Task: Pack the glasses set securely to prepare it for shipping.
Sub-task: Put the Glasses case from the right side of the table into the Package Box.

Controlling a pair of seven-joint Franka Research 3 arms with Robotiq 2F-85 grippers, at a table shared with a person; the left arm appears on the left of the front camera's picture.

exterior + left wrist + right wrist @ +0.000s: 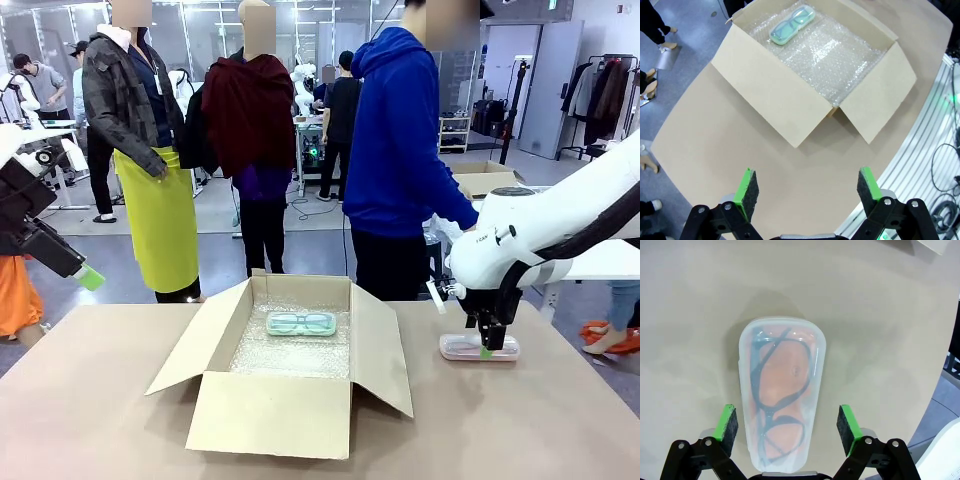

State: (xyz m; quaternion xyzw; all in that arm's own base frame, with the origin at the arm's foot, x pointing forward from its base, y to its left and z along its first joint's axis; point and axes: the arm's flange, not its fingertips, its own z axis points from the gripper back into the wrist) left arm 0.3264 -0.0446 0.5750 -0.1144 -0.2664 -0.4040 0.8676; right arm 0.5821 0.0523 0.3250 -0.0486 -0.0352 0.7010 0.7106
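We are holding our left gripper [807, 186] high above the table's [110, 400] left side, fingers spread wide and empty, looking down at the open cardboard box [270, 412]. Inside it, the mint-green case [301, 323] is lying flat on the bubble wrap [290, 355] near the far wall, so we are judging half the set packed. The pink case [455, 347] is lying on the table right of the box. Our right gripper [787, 422] is pointing straight down over it, pads apart on either side, not touching it; lifting it in and closing the flaps [385, 345] are remaining.
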